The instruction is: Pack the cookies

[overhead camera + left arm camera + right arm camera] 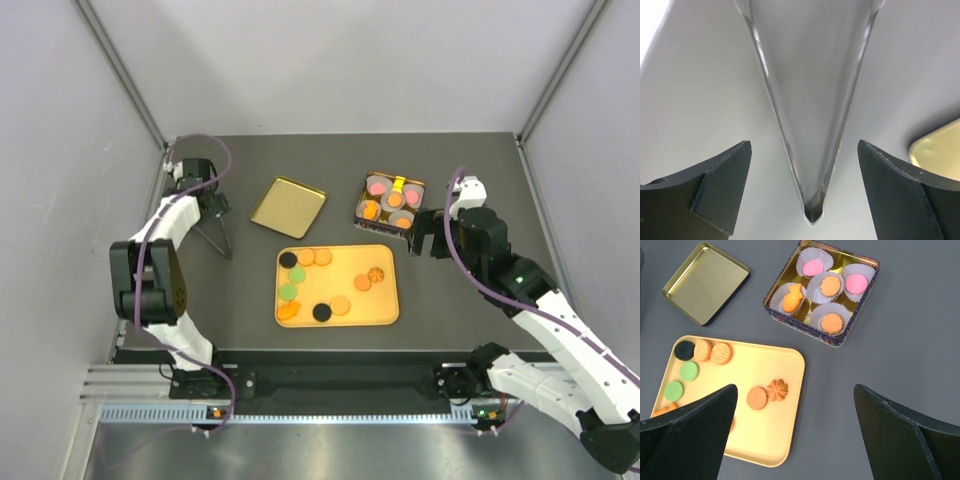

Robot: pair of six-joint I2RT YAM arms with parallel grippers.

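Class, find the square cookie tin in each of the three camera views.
Top external: cookie tin at the upper right of the table.
Left wrist: not in it.
Right wrist: cookie tin at top centre.
Shared landmark: the yellow tray, below and left of the tin in both views.

The top camera looks steeply down from behind the arm bases over the whole table (240, 290). The right wrist camera, on the right, looks down on the tin (800, 325), yellow tray (770, 435) and gold lid (705, 282), all shared with the top view. The left wrist camera, far left, looks down on the metal tongs between the left gripper's fingers, catching the lid's edge.
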